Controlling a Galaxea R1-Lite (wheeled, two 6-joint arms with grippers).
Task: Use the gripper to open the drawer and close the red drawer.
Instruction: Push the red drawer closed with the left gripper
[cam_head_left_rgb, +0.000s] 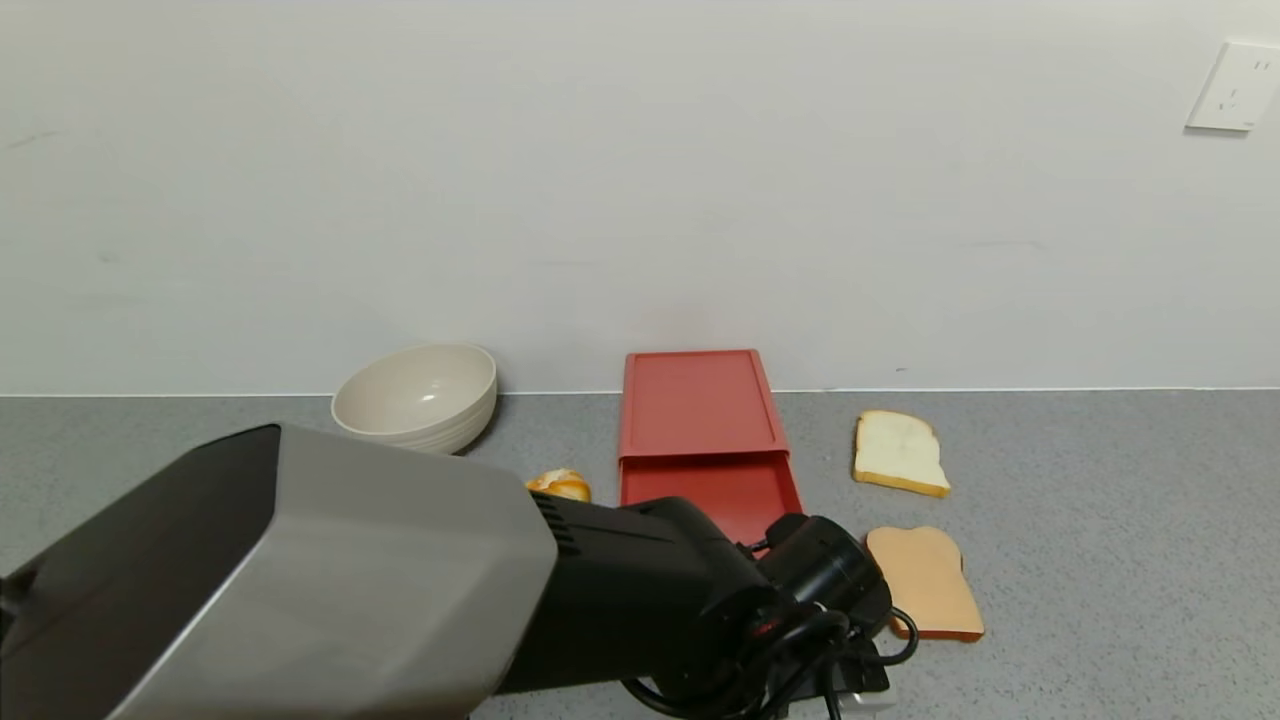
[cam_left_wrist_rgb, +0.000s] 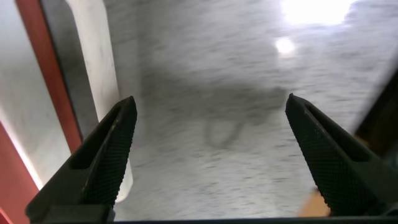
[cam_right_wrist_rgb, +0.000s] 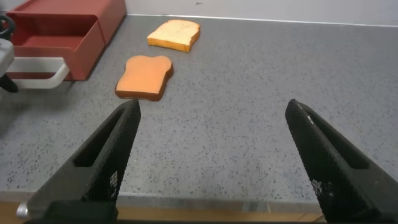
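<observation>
The red drawer (cam_head_left_rgb: 697, 405) lies flat against the back wall, its red tray (cam_head_left_rgb: 710, 495) slid out toward me. My left arm (cam_head_left_rgb: 640, 590) reaches across to the tray's front and hides the handle in the head view. In the left wrist view my left gripper (cam_left_wrist_rgb: 211, 109) is open, with only grey countertop between the fingers. The white loop handle (cam_left_wrist_rgb: 93, 56) runs just beside one finger (cam_left_wrist_rgb: 106, 155), next to the tray's red edge (cam_left_wrist_rgb: 43, 62). My right gripper (cam_right_wrist_rgb: 212, 112) is open and empty, raised near the table's front. It sees the open tray (cam_right_wrist_rgb: 56, 40) and handle (cam_right_wrist_rgb: 37, 71).
A cream bowl (cam_head_left_rgb: 415, 397) stands at the back left of the drawer. A small orange item (cam_head_left_rgb: 560, 485) lies beside the tray. A white bread slice (cam_head_left_rgb: 898, 452) and a toasted slice (cam_head_left_rgb: 925, 582) lie to the right. A wall socket (cam_head_left_rgb: 1232, 87) is at upper right.
</observation>
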